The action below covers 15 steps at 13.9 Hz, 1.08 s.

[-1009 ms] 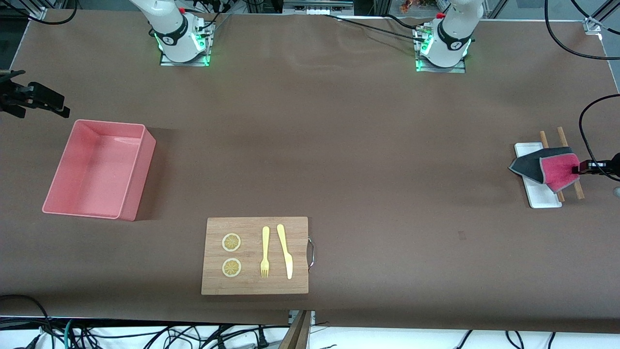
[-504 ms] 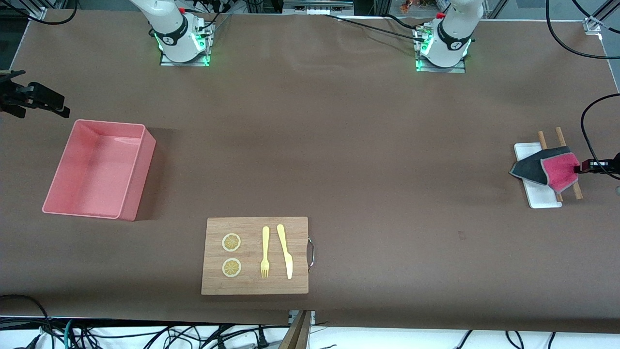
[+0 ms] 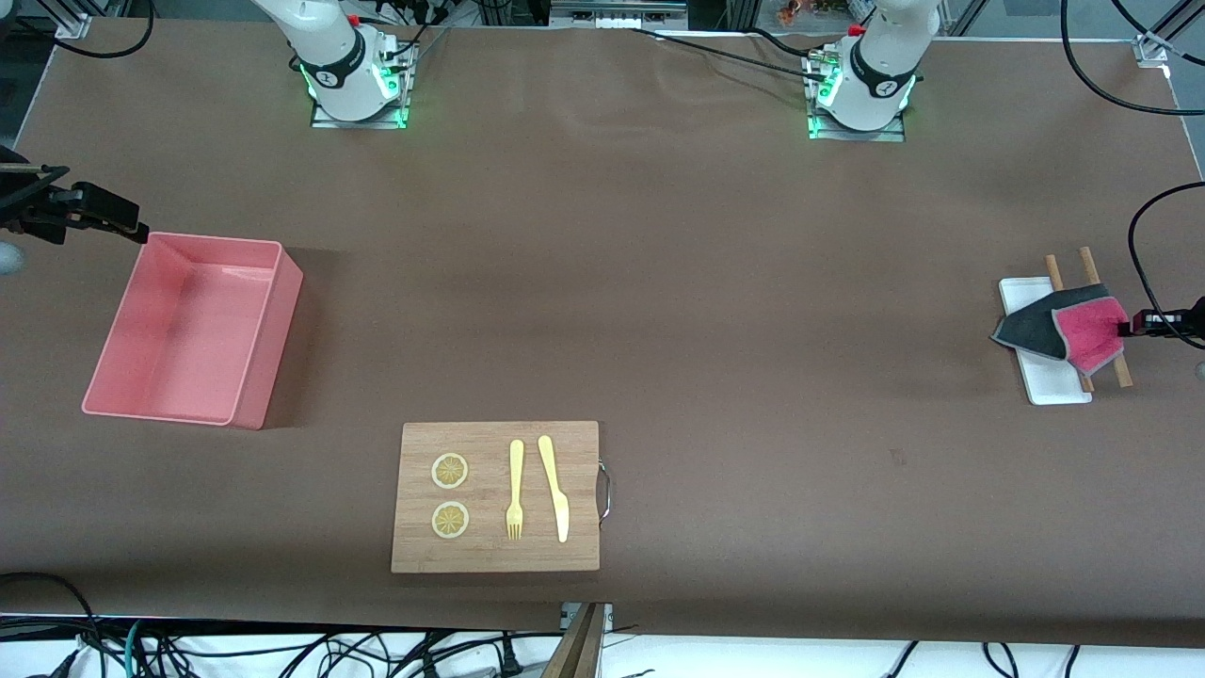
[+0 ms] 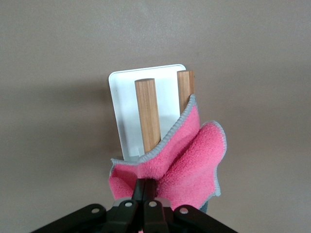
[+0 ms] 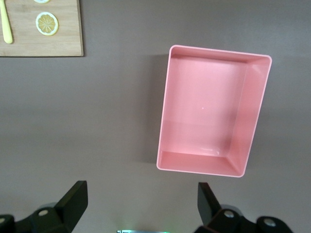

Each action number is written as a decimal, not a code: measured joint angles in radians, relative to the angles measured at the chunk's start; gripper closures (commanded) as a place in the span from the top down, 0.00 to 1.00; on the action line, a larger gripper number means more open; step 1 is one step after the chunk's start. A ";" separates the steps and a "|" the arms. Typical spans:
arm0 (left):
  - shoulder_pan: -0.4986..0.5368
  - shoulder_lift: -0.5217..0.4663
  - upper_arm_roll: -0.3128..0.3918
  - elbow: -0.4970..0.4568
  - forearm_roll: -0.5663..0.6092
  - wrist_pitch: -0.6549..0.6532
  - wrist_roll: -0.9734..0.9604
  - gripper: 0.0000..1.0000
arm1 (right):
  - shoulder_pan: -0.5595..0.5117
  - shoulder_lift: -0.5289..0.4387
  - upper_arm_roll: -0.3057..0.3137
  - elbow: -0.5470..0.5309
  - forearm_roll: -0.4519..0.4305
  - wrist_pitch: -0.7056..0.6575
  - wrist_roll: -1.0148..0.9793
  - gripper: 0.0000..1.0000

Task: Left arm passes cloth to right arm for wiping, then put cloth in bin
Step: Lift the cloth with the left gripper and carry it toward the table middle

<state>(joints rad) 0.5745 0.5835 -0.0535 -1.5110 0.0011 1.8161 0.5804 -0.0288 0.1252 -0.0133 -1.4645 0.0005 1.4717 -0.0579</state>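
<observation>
A pink cloth [image 3: 1083,331] with a grey underside lies draped over two wooden rods [image 3: 1089,266] on a small white tray [image 3: 1045,381] at the left arm's end of the table. My left gripper [image 3: 1128,328] is shut on the cloth's pink edge; in the left wrist view the fingertips [image 4: 148,187] pinch the cloth [image 4: 189,155] together. The pink bin [image 3: 275,344] stands empty at the right arm's end. My right gripper [image 3: 127,228] hangs open beside the bin's corner, with nothing between its fingers [image 5: 141,196] and the bin [image 5: 253,116] below.
A wooden cutting board [image 3: 496,556] with a metal handle lies near the table's front edge. On it are two lemon slices [image 3: 450,471], a yellow fork [image 3: 515,490] and a yellow knife [image 3: 555,490]. Black cables hang by the left arm's end.
My left gripper has closed fully on the cloth's edge, and the cloth has bunched slightly. My right gripper has drifted closer to the bin's corner.
</observation>
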 measured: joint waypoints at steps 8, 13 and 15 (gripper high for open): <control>-0.056 -0.041 -0.024 0.218 -0.001 -0.314 -0.025 0.00 | 0.000 0.057 0.001 0.000 0.000 0.004 0.000 1.00; -0.139 -0.047 -0.029 0.301 -0.002 -0.462 -0.125 0.00 | 0.005 0.076 0.011 0.000 0.017 0.048 0.001 1.00; -0.223 -0.055 -0.031 0.370 -0.002 -0.549 -0.215 0.00 | 0.006 0.083 0.013 0.000 0.047 0.064 0.012 1.00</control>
<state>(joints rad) 0.3511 0.5286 -0.0841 -1.1407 -0.0010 1.2673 0.3649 -0.0228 0.2080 -0.0008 -1.4642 0.0471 1.5357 -0.0462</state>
